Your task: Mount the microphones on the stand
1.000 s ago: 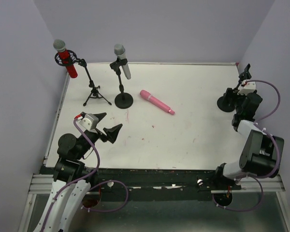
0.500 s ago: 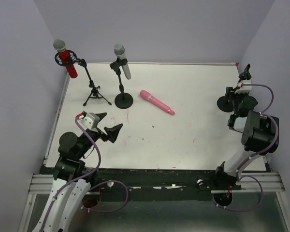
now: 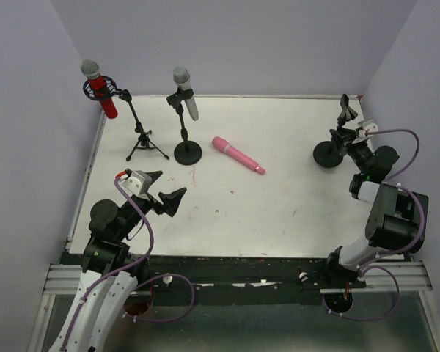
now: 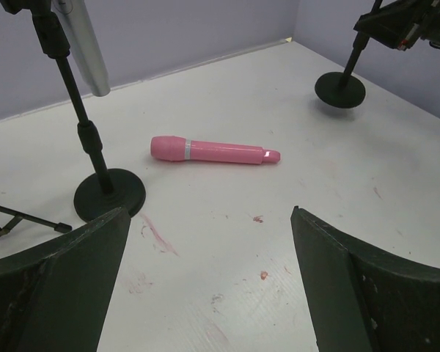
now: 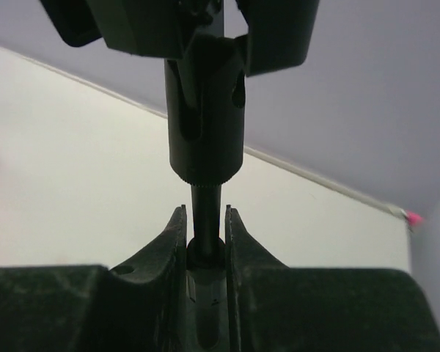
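The pink microphone [image 3: 237,155] lies flat near the middle of the table, also ahead of my left gripper [image 4: 209,220], which hangs open and empty above the table. The red microphone [image 3: 101,89] sits in the tripod stand [image 3: 145,143] at the back left. The silver-grey microphone [image 3: 185,92] is clipped in the round-base stand [image 3: 188,152]. My right gripper [image 5: 205,220] is shut on the thin pole [image 5: 205,198] of the empty stand [image 3: 328,155] at the far right, just below its clip joint.
Purple walls close the table on the left, back and right. The empty stand's clip [image 3: 346,108] stands near the back right corner. Small red marks dot the white table [image 3: 279,198].
My right gripper has shut on the empty stand's pole, and stand and gripper have shifted left, away from the right wall. The left arm has not moved.
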